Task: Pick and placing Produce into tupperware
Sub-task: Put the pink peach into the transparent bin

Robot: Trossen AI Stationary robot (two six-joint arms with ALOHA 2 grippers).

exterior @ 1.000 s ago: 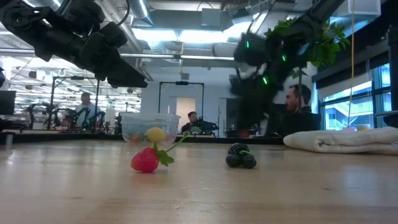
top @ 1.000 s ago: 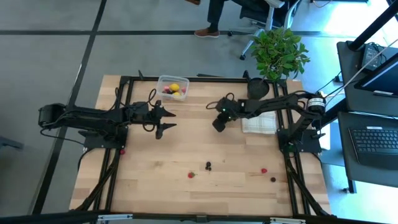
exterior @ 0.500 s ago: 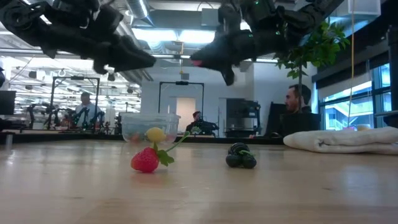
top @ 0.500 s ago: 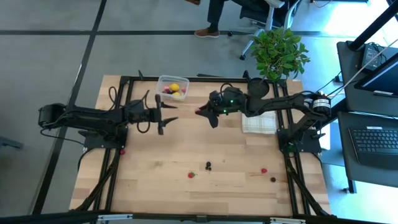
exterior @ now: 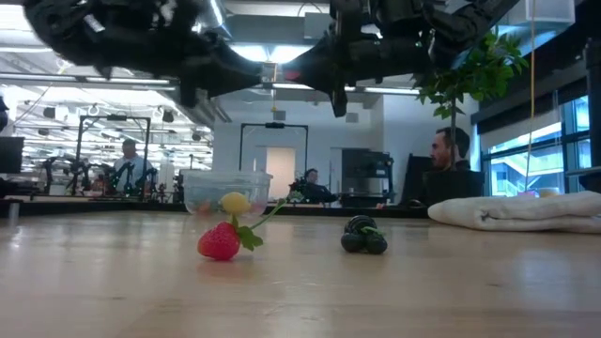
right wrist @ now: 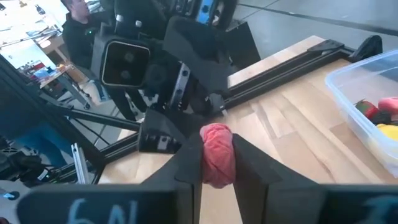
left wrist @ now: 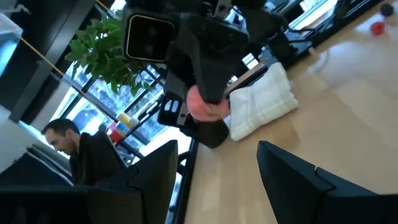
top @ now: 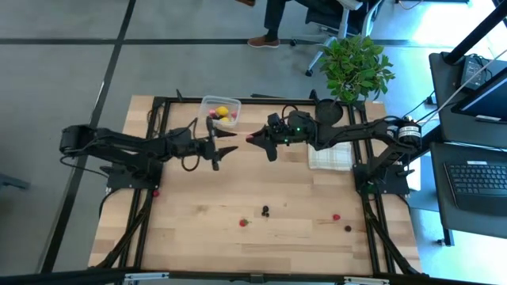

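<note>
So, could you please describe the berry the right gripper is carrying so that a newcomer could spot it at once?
Start at the clear tub at the far edge of the wooden table. Just beside it, in mid-air, the right gripper faces the open left gripper. Pinched between the right gripper's fingers is a pink-red raspberry, the only fruit off the table; the strawberry and blackberry lie on the wood.

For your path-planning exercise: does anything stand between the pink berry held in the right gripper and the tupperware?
Partly: the left gripper, fingers open, faces the right gripper and its pink berry from close by, just beside the tupperware. Nothing else visible intervenes.
</note>
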